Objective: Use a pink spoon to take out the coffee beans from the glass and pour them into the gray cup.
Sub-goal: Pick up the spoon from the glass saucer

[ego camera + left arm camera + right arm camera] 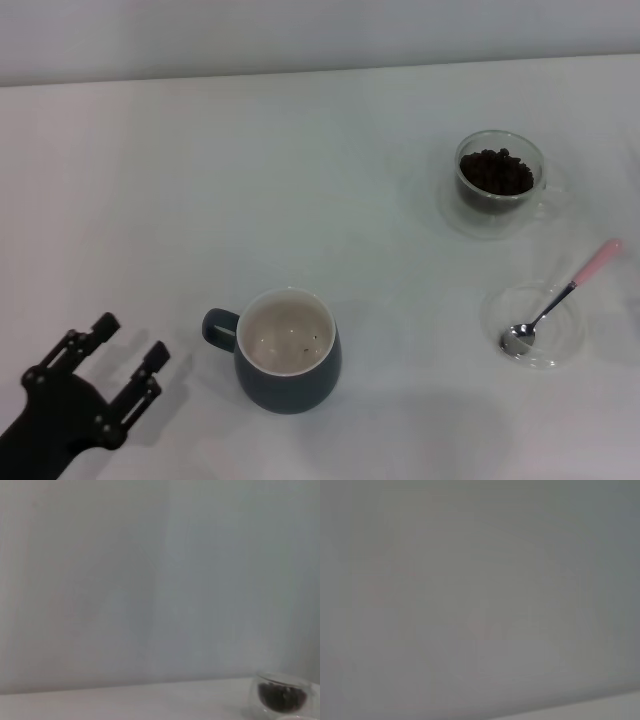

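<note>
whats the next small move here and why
Probably bring the right arm, not in view, over to the spoon and grasp its pink handle. The spoon lies untouched in the saucer on the right, the beans are all in the glass, and the cup looks empty. The left gripper waits open beside the cup, far from the spoon.

White table (200,180). Gray cup (288,351) stands near the front edge, about mid-width, handle pointing left. Glass (500,178) with coffee beans (496,171) sits on a clear saucer (470,215) toward the far right. Second clear saucer (534,324) near the right edge carries the pink spoon (560,300).
</note>
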You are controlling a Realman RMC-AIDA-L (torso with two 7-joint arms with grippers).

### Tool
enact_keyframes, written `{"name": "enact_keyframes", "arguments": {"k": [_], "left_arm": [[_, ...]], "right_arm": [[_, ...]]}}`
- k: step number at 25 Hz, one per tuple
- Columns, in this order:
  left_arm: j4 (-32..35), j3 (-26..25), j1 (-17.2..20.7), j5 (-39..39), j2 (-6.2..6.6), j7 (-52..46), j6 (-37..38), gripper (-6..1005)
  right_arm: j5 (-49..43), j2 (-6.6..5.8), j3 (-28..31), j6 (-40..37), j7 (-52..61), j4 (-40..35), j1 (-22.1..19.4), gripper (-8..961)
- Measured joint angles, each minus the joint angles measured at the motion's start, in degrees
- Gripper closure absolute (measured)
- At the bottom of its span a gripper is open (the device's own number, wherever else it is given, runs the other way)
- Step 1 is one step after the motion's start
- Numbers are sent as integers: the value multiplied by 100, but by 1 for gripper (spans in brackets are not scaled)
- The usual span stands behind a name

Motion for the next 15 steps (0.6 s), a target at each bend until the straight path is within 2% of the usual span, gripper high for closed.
{"name": "enact_keyframes", "arguments": {"k": [4, 7, 11, 15], "left_arm": [[40, 1, 80, -268, 0, 16, -93, 337], [102, 1, 49, -414, 10, 46, -150, 336], [205, 0, -73, -592, 23, 130, -166, 336], [295, 0, -224, -762, 29, 229, -225, 335]], "right_arm": [[-621, -20, -50, -9, 1499, -603, -148, 67], [-1221, -105, -52, 0, 2731, -922, -207, 68], [-1976, -285, -54, 153, 3959, -958, -200, 68], [-2521, -345, -63, 548, 4863, -932, -150, 68]]}}
